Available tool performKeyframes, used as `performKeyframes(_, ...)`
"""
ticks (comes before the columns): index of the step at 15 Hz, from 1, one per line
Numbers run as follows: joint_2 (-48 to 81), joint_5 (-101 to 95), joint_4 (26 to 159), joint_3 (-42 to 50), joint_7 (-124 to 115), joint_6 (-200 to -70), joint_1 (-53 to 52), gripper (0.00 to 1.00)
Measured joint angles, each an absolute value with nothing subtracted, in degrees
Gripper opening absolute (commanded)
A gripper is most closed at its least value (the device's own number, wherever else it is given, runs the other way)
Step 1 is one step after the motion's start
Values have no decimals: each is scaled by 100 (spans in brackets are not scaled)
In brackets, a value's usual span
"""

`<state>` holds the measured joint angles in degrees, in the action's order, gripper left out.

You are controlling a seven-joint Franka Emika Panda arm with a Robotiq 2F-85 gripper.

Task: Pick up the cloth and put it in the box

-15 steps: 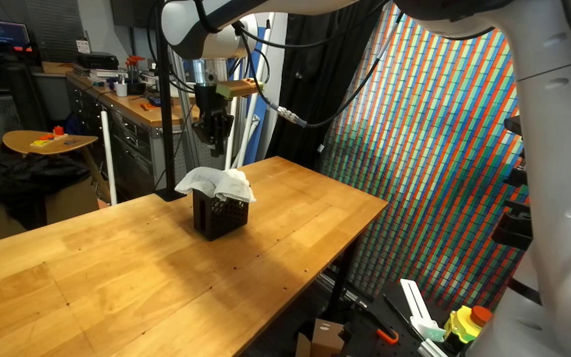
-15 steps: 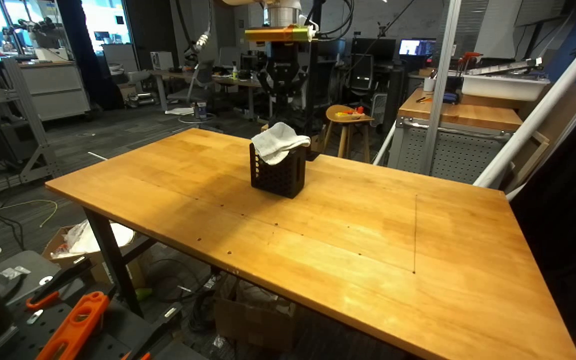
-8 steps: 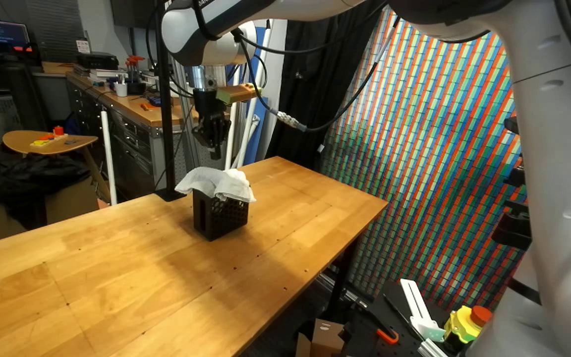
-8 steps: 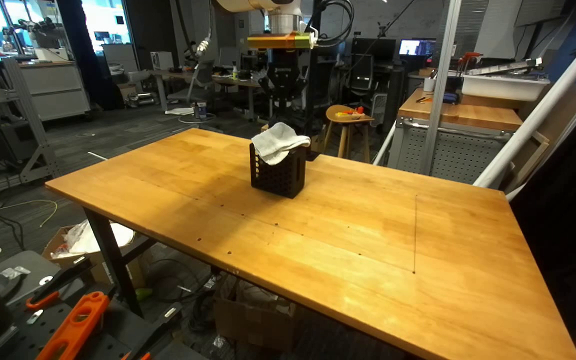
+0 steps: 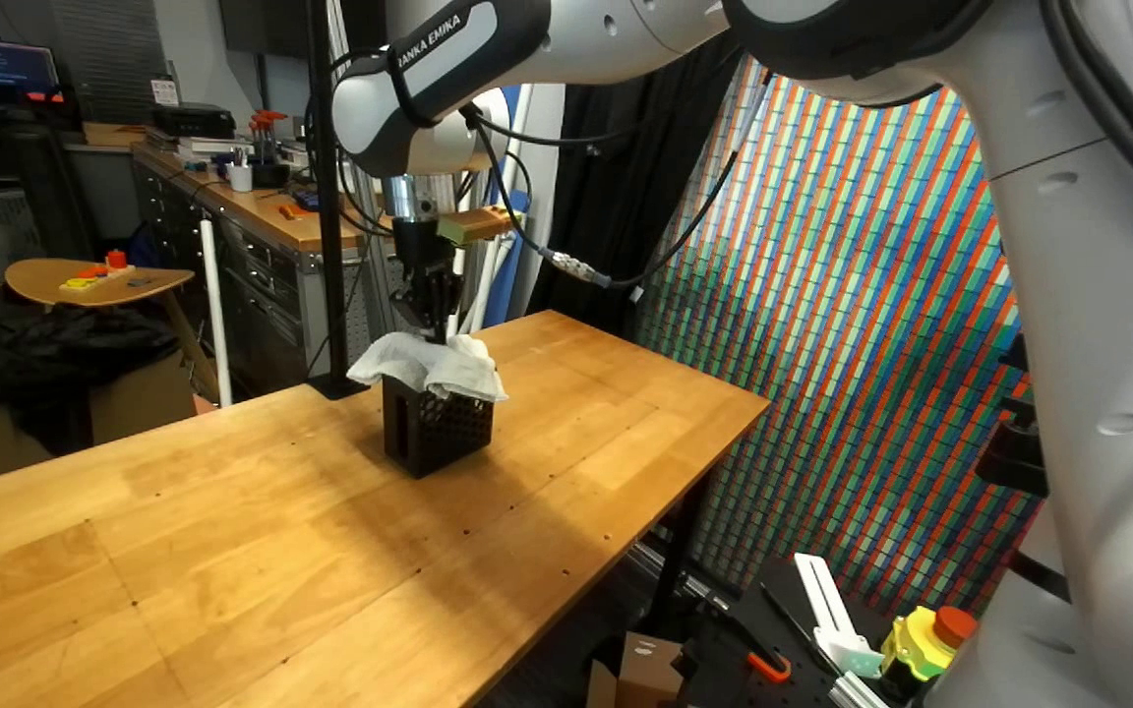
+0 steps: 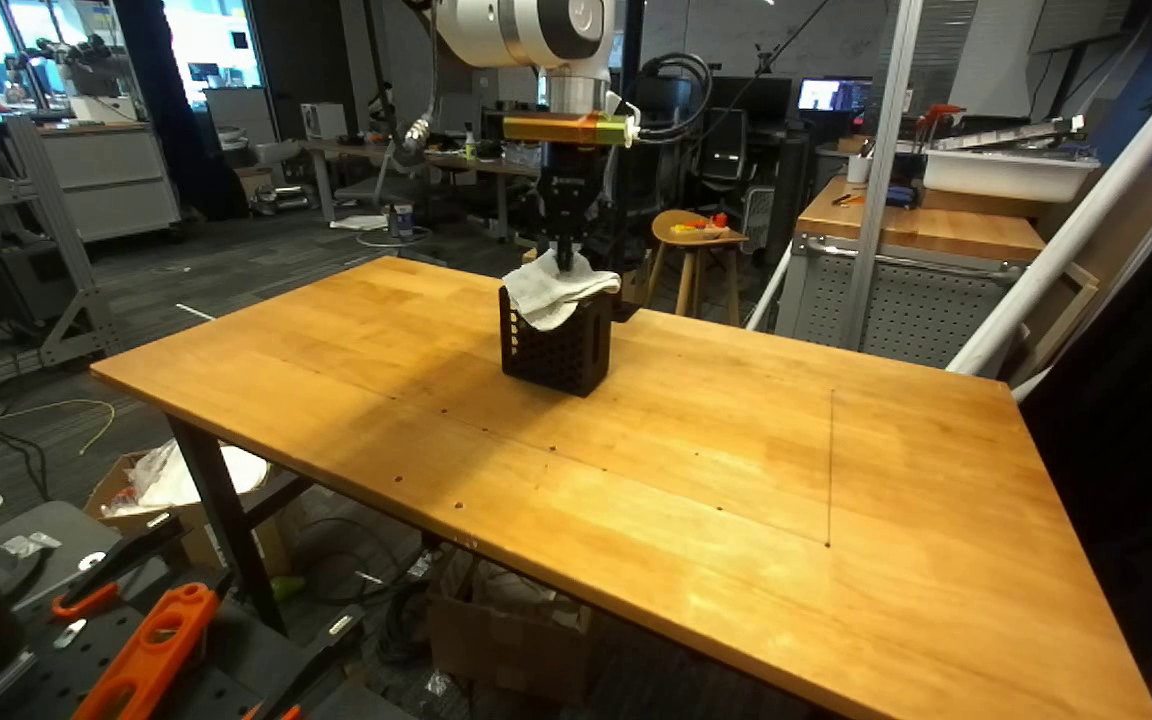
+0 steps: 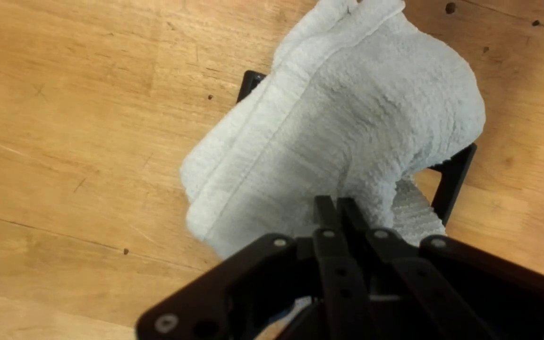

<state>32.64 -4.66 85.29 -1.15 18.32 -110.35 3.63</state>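
Observation:
A light grey-white cloth [image 5: 409, 359] lies draped over the top of a black perforated box [image 5: 439, 433], with its edges hanging over the rim. Both show in an exterior view too: the cloth [image 6: 546, 295] and the box [image 6: 558, 355]. My gripper [image 6: 564, 266] points down, its fingertips at the cloth's top, over the box. In the wrist view the two fingertips [image 7: 335, 198] are almost together, with cloth [image 7: 262, 174] around them and no clear fold pinched between them. Whether they press on the cloth is hard to tell. The box rim [image 7: 452, 186] shows at the cloth's right.
The box stands on a wooden table [image 5: 281, 551] near its far edge. A black post [image 5: 330, 246] rises from that edge close to the box and the arm. A stool [image 5: 99, 280] and a workbench [image 5: 276, 221] stand beyond the table.
My gripper has come down from above the box to the cloth. Its fingers were spread and are now close together. The cloth and box look nearly unchanged.

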Motion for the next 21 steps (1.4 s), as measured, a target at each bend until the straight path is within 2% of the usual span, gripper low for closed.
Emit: performKeyframes(21, 3658, 137, 8606, -200, 1854, -10978, 510, 11)
